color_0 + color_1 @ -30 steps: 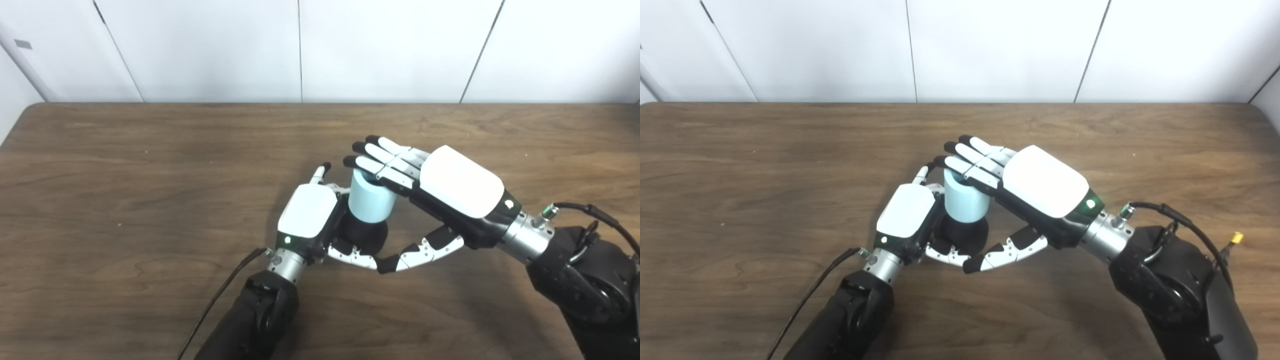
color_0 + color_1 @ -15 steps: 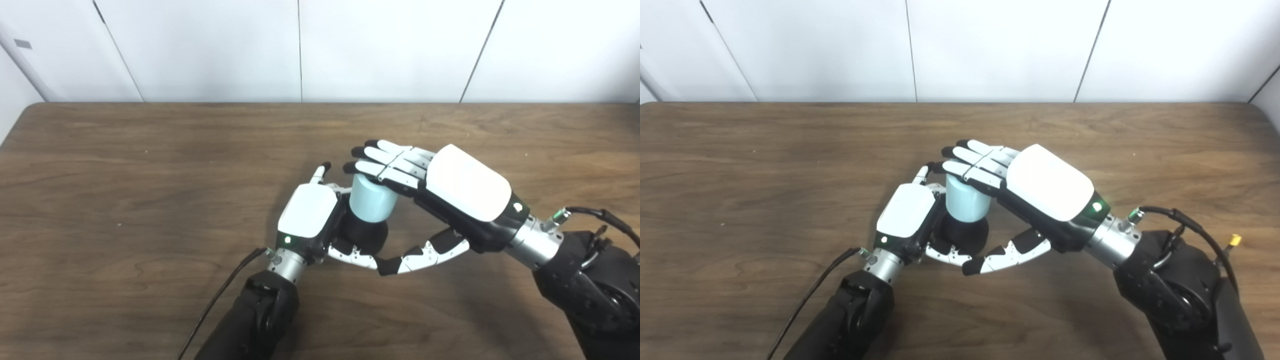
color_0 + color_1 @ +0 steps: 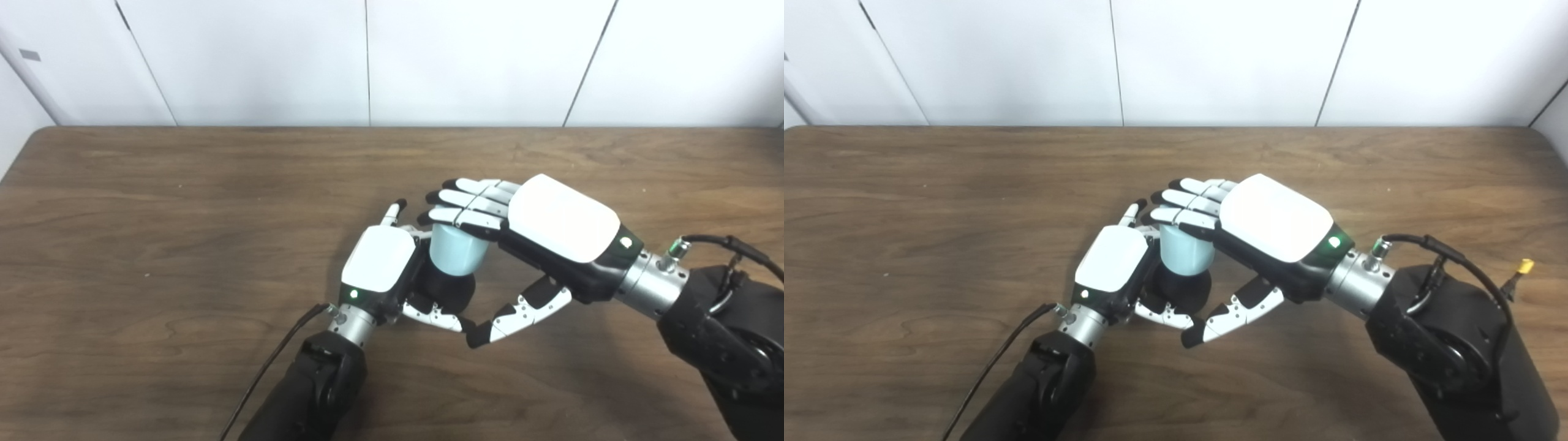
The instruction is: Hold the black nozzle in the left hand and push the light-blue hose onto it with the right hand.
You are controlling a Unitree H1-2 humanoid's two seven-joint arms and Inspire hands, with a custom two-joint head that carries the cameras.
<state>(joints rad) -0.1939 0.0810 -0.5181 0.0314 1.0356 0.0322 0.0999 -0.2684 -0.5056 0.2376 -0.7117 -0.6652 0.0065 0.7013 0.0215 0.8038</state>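
Hose [image 3: 456, 257] lower on nozzle [image 3: 450, 291] than before

Left hand [image 3: 378, 264] fisted, back up, thumb curled beneath. Right hand [image 3: 554, 229] flat, palm down, fingers [image 3: 465, 199] extended leftward, thumb hanging low.

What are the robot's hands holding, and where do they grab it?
The left hand wraps the black nozzle around its side. The right hand holds nothing; its fingers lie flat on the hose top.
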